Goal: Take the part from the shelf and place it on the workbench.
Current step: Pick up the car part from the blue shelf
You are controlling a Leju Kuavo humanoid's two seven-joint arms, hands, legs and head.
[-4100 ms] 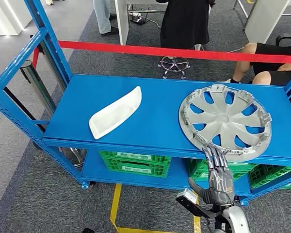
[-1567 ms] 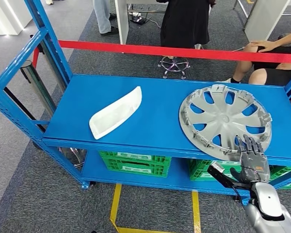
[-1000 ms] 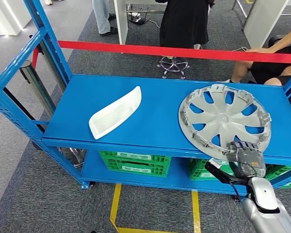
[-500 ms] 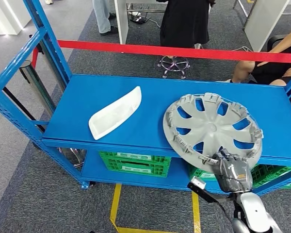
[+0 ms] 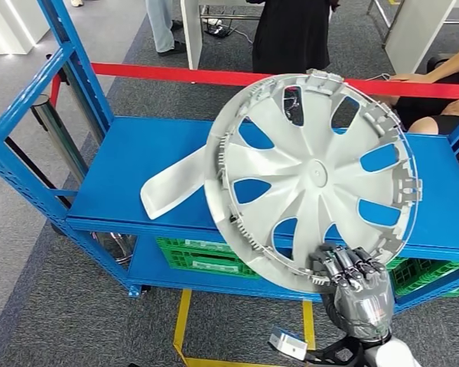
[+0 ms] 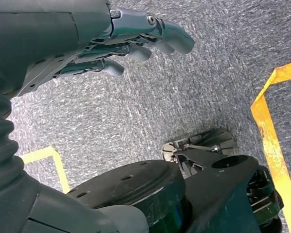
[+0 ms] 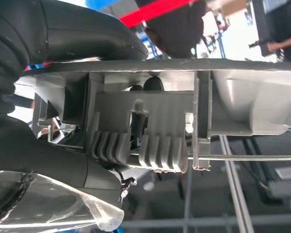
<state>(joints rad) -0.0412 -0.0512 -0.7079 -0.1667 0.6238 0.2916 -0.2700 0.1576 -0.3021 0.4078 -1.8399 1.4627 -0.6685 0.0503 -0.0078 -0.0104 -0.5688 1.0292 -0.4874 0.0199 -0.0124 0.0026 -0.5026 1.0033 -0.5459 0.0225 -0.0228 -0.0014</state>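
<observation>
The wheel cover [image 5: 310, 180], a grey plastic disc with curved spokes and clips around its rim, is tilted up on edge in front of the blue shelf [image 5: 123, 180], its ribbed inner side facing the head camera. Its lower rim sits in the right hand [image 5: 354, 287], whose fingers [image 5: 346, 260] curl over the edge and grip it; in the right wrist view the same rim [image 7: 173, 104] runs across the frame with the thumb [image 7: 92, 36] pressed along one face and the darker fingers [image 7: 52, 160] on the other. The cover's upper edge reaches the red barrier tape [image 5: 157, 74] behind the shelf and hides part of a white curved part [image 5: 172, 183] that lies on the shelf's top level, just beside it on the left. Green crates [image 5: 209, 256] stand on the lower level.

The left hand [image 6: 137, 36] hangs over grey carpet [image 6: 210, 73] marked with yellow tape [image 6: 272, 141]; its fingers are loosely stretched and apart, holding nothing.

Beyond the tape, people stand and sit, one in dark clothing [image 5: 291, 34].
</observation>
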